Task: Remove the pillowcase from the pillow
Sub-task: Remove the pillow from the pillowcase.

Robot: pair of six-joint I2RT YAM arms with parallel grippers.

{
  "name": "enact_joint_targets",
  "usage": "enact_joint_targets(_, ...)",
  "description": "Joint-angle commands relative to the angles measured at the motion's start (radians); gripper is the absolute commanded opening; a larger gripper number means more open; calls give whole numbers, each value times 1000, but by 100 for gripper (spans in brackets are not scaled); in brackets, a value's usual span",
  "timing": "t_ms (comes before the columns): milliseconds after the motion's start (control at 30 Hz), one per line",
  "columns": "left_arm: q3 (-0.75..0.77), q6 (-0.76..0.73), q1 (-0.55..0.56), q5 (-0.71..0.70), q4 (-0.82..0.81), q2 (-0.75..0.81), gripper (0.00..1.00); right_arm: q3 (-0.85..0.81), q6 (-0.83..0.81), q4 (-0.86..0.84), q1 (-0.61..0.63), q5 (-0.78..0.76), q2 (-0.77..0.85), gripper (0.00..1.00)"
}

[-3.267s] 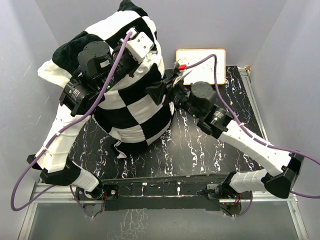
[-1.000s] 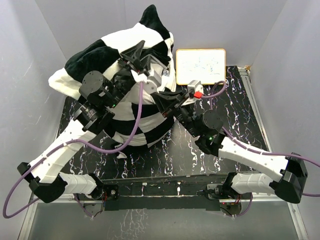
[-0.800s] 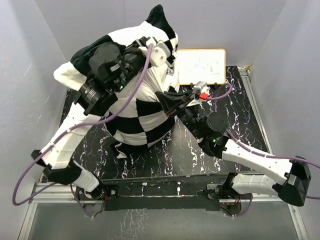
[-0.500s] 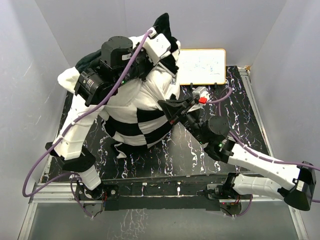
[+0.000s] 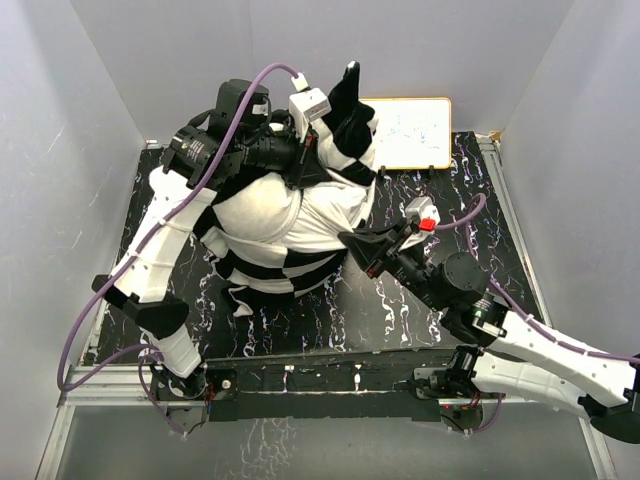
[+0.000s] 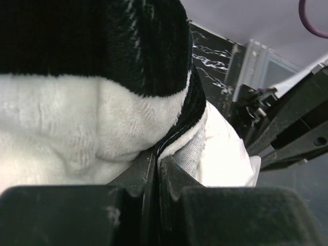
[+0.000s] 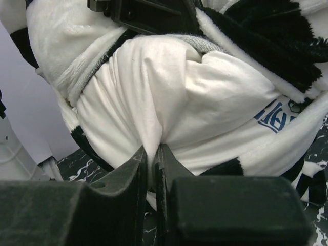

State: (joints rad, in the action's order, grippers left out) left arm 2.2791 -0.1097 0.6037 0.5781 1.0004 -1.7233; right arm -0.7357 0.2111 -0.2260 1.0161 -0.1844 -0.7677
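Observation:
The black and cream checkered pillowcase is bunched high at the back centre of the table. The plain white pillow bulges out of its open end. My left gripper is shut on the pillowcase's open hem and holds it raised. My right gripper is shut on a fold of the white pillow at its right side. In the right wrist view the pillow shows blue print, with the pillowcase pulled back around it.
A white board leans at the back right. The table is black marbled, with grey walls on three sides. A purple cable loops beside the left arm.
My left gripper has swung down and to the right with the pillowcase edge, baring more white pillow. My right gripper has pulled back toward the near edge while holding the pillow.

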Motion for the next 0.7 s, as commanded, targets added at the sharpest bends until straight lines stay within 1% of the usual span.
enact_joint_targets(0,-150,26,-44,64,198,-49,0,-34,-43,142,11,-12,71,18)
enact_joint_targets(33,-159,27,-45,52,169,-41,0,-67,-62,159,12,-17,72,26)
enact_joint_targets(100,-155,21,-45,35,154,-35,0,-124,-106,194,12,-33,63,47)
enact_joint_targets(133,-148,15,-45,31,153,-35,0,-153,-132,209,12,-36,55,53)
enact_joint_targets(200,-141,13,-45,27,155,-31,0,-216,-194,246,12,-29,31,59)
enact_joint_targets(300,-162,13,-45,24,145,-11,0,-318,-305,304,12,14,-33,66)
enact_joint_targets(400,-188,16,-45,24,133,10,0,-419,-436,374,12,42,-113,76)
enact_joint_targets(467,-190,21,-45,27,132,12,0,-493,-509,456,10,115,-175,83)
enact_joint_targets(500,-187,21,-44,25,134,14,0,-529,-542,527,9,148,-206,85)
enact_joint_targets(567,-185,22,-45,24,132,19,0,-583,-603,604,6,198,-265,88)
enact_joint_targets(667,-192,27,-45,25,124,33,0,-619,-660,644,-28,251,-314,89)
